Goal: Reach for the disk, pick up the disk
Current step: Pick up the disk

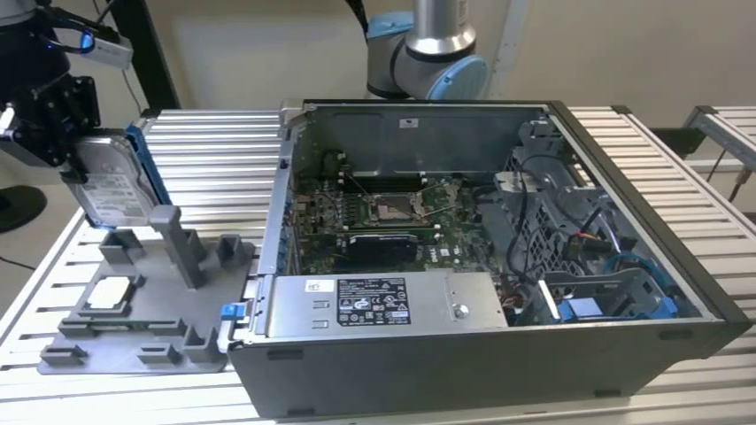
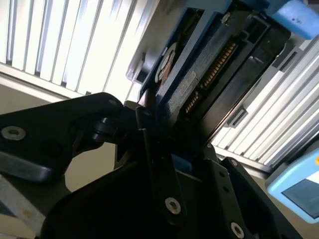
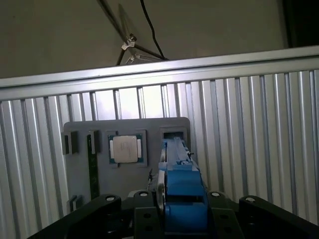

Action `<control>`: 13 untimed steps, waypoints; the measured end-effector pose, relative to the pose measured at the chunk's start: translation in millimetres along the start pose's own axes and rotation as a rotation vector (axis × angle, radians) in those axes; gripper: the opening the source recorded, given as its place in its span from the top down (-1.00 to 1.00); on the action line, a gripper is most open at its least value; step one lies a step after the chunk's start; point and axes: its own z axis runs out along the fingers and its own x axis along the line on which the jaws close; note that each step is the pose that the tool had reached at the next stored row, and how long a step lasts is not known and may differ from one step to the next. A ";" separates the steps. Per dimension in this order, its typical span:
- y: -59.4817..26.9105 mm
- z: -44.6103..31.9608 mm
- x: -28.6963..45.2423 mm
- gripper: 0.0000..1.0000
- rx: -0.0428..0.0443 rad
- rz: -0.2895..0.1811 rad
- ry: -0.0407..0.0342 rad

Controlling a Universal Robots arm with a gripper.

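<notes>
In the exterior view the gripper is clamped on the upper end of the disk, which hangs upright just under it. The disk has its lower end in the grey stand on the slatted desk, and the open computer case sits well off to one side. In the second wrist view the fingers pinch the disk across its thin sides. In the first wrist view the disk runs straight out from the gripper to the stand's slot, with a chip beyond. I judge a good pickup wants a square grip and a plumb disk, so the blue frame cannot snag the stand's posts.
</notes>
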 end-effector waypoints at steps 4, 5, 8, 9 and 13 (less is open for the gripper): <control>0.3 -5.1 0.1 1.00 0.0000 0.000 0.0001; 0.3 -6.6 0.1 1.00 0.0000 0.000 0.0002; 0.6 -10.5 0.2 1.00 0.0001 0.000 0.0003; 0.6 -11.7 0.3 1.00 0.0000 0.000 0.0004; 1.0 -16.8 0.4 1.00 0.0000 0.000 0.0006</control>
